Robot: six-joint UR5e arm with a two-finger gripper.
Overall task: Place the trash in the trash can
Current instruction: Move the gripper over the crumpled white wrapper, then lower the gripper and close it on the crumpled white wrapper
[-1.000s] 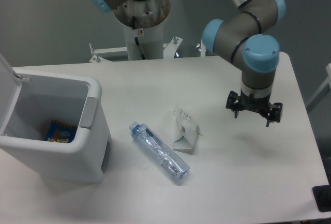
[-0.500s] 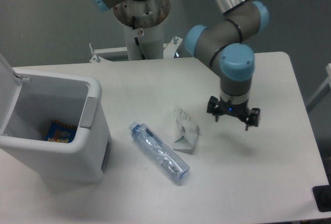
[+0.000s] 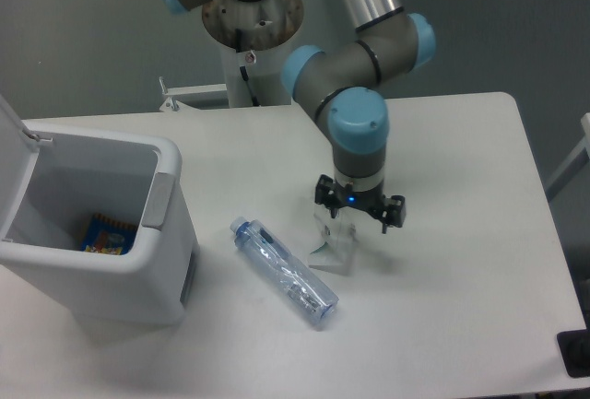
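- White worktop carries both trash items.
- We find the gripper spread wide, holding nothing, approaching the carton from the right.
- Bottle lies left of the jaws; trash can farther left, lid up.
- We advise descending squarely, jaws straddling the carton's narrow width.

White table carries the trash can at left, the crushed bottle mid-table, the flattened carton just beside it.
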